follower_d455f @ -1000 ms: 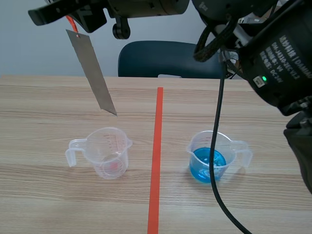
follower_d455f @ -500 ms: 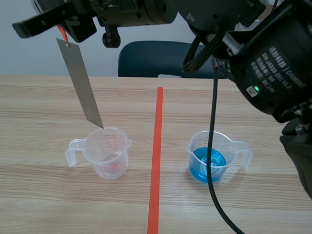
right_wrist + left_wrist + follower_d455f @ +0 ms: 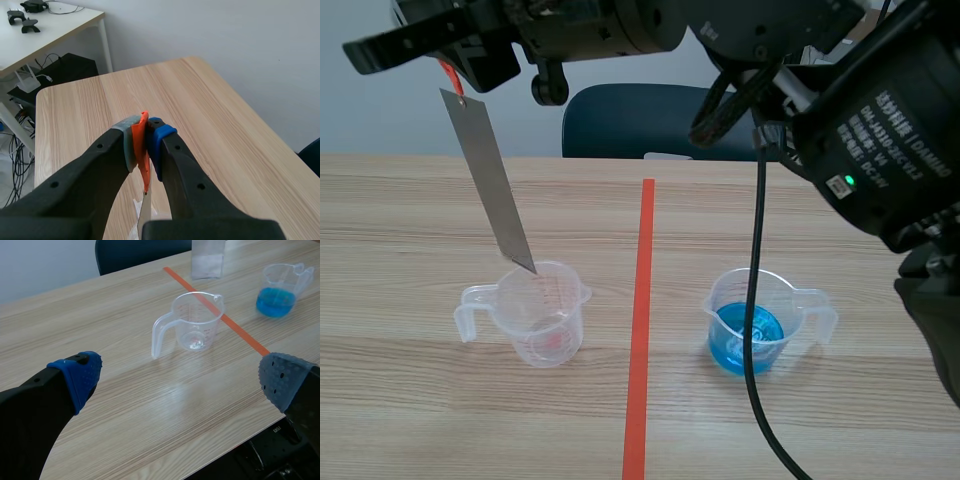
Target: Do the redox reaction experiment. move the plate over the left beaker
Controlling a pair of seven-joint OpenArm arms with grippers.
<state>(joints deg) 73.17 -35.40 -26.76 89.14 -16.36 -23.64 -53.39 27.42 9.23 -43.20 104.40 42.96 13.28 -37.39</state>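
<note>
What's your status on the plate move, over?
Left gripper open. Right gripper shut on orange tab of grey metal plate. Plate tip near rim of clear empty plastic beaker. Nothing blocking.

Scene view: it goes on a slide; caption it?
Right gripper hangs the metal plate by its orange tag, tip at the rim of the left beaker; blue beaker stands apart.

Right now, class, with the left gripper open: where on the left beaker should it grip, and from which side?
Probably the looped handle of the left beaker, approached from the left gripper's own side: it juts out that way, clear of the metal plate hanging over the rim.
</note>
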